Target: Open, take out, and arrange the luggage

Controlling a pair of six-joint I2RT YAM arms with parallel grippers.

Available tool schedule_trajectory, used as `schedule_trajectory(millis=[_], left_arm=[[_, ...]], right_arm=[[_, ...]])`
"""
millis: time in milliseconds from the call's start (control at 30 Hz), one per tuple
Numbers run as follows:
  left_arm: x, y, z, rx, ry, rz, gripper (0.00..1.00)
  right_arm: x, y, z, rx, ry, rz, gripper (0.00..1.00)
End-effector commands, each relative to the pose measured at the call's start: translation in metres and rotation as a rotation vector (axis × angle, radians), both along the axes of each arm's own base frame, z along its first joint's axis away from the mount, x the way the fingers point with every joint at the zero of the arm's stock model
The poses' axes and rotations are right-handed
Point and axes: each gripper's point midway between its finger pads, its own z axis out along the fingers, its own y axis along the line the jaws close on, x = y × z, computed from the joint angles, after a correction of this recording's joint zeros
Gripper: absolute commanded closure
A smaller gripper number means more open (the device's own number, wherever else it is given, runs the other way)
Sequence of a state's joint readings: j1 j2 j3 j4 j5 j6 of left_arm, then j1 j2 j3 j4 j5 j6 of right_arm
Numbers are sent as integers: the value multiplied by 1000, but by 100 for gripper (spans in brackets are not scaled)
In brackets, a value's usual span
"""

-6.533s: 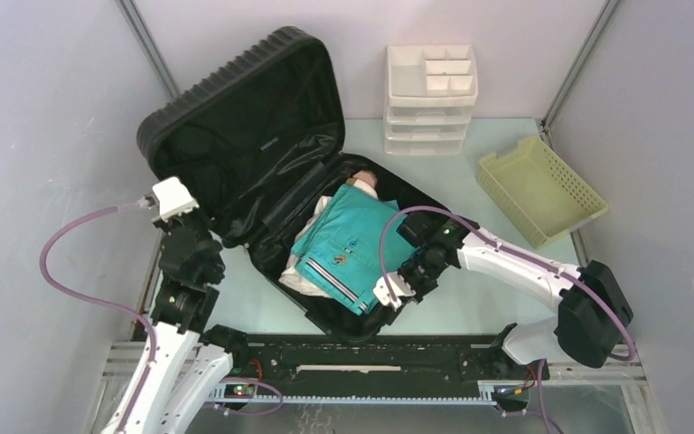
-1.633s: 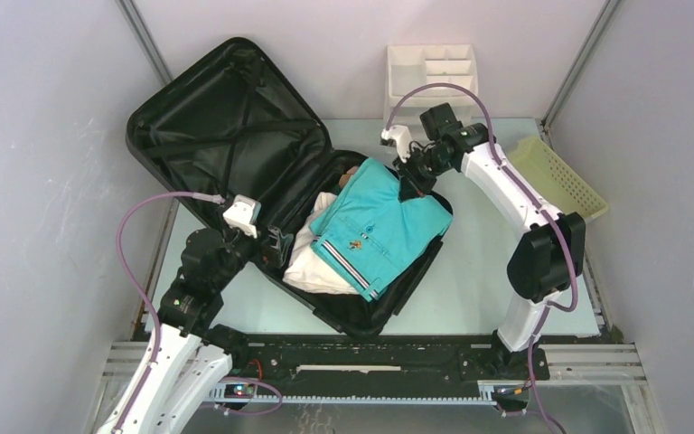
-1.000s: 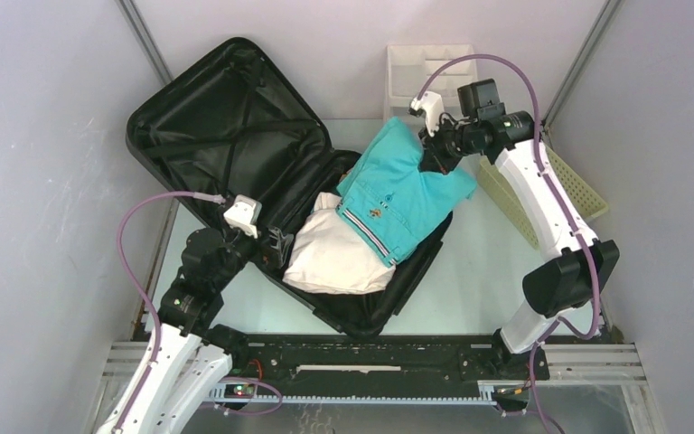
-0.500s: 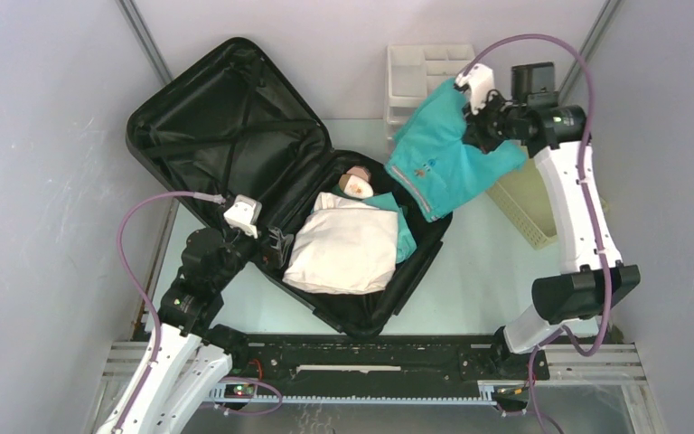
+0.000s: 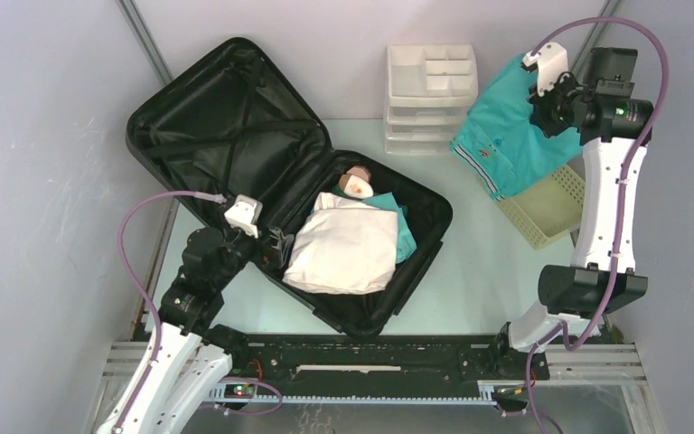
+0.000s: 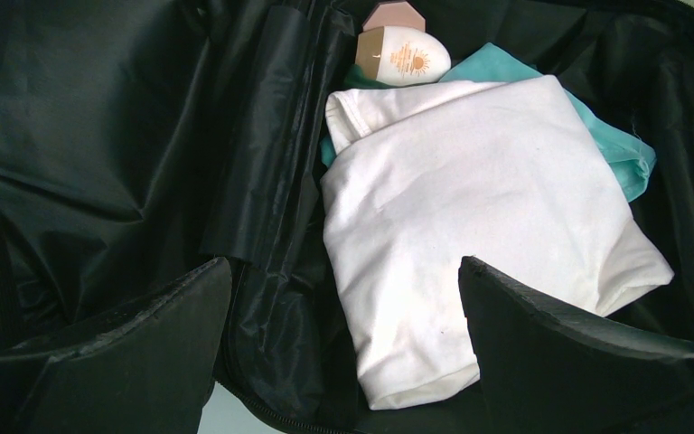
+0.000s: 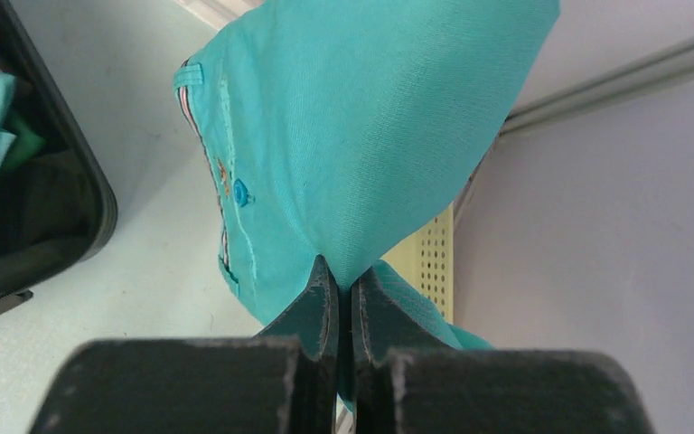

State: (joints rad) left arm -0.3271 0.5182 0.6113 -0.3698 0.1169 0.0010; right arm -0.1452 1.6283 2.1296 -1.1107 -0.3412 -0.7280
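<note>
Teal shorts (image 5: 504,137) hang pinched in closed right tool (image 7: 344,276) over basket (image 5: 556,206), luggage (image 5: 226,127) well apart to its left under open left tool (image 6: 342,271)

The luggage (image 5: 217,117) is showing a ribbed black hard shell and a shiny, creased black fabric lining. The white cloth (image 6: 488,226) is looking soft and matt; the teal garment (image 7: 352,136) is showing a fine woven surface. The drawer organizer (image 5: 431,90) and perforated basket (image 5: 547,208) are looking like smooth plastic.
</note>
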Motion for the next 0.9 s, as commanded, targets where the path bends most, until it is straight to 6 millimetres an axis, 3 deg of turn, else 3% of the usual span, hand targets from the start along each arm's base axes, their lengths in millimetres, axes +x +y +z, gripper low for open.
schedule_trajectory(millis=[0, 433, 667, 867], left_arm=[[0, -2, -8, 21, 8, -23, 0], [0, -2, -9, 23, 13, -22, 0], [0, -2, -10, 24, 15, -21, 0], [1, -2, -13, 28, 26, -20, 0]], right_arm=[[11, -13, 12, -20, -55, 12, 100], [4, -46, -12, -45, 17, -34, 100], [21, -99, -61, -104, 125, -135, 100], [58, -151, -121, -230, 178, -246, 100]])
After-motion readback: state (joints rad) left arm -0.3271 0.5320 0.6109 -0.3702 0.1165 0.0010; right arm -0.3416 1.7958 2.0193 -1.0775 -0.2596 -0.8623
